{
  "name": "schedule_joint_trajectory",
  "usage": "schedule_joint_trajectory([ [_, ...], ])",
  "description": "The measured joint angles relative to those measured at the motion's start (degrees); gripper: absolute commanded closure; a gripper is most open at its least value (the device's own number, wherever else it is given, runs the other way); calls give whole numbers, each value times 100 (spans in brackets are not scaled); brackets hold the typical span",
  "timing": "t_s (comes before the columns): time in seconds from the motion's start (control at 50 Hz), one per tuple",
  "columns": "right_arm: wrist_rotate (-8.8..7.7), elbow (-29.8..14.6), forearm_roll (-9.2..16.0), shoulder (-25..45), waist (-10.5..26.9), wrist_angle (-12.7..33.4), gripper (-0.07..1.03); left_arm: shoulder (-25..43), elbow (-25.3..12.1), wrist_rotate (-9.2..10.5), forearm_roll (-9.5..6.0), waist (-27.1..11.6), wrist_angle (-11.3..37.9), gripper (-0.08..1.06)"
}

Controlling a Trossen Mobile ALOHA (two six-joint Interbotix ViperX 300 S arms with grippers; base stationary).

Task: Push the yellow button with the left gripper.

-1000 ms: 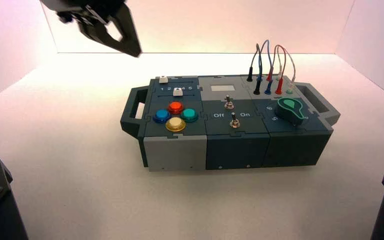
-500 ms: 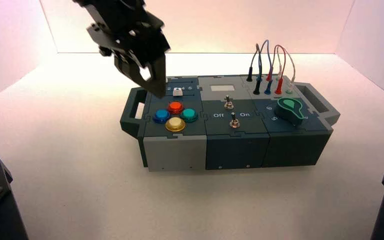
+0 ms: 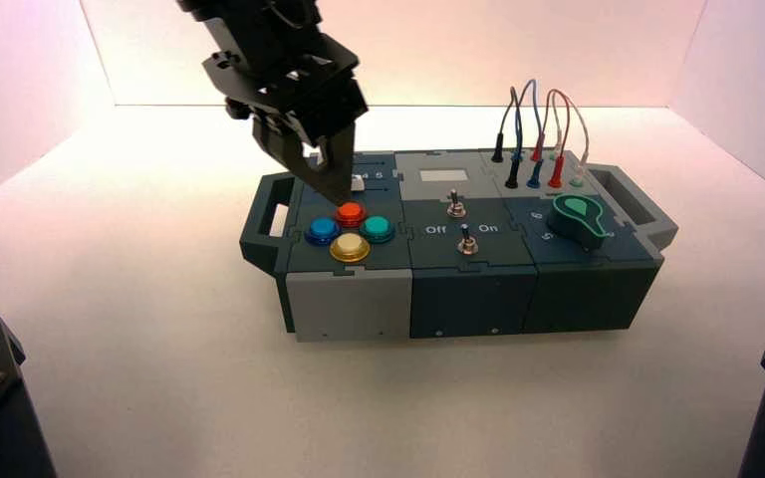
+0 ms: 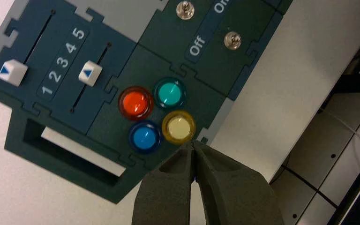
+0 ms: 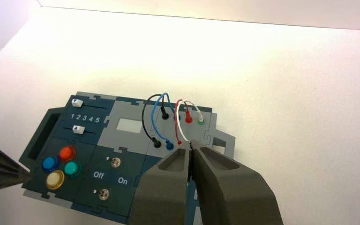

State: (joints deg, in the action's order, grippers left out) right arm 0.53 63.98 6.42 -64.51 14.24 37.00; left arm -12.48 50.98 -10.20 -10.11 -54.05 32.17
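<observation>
Down from the far left came my left hand, fingers pressed together above the red button, approaching; next I needed to reach the yellow button.

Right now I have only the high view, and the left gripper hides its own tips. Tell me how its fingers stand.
Observer: The left wrist view shows the left gripper shut, tips pressed together.
Operator: Give me where the tips sit.
Observer: Up by the red button, not yet at the yellow button.
Operator: Report the right gripper.
Observer: Its wrist view shows the right gripper shut, held high, out of the high view.
</observation>
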Motion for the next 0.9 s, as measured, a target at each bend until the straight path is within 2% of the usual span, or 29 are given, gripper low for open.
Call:
schedule_joint_trajectory([
  [0.26, 0, 0, -9, 0, 0, 0, 99, 343, -105, -141, 9, -9, -18, 101],
  [0.9, 0, 0, 0, -26, 9, 0, 99, 1195, -396, -149, 44, -35, 44, 101],
])
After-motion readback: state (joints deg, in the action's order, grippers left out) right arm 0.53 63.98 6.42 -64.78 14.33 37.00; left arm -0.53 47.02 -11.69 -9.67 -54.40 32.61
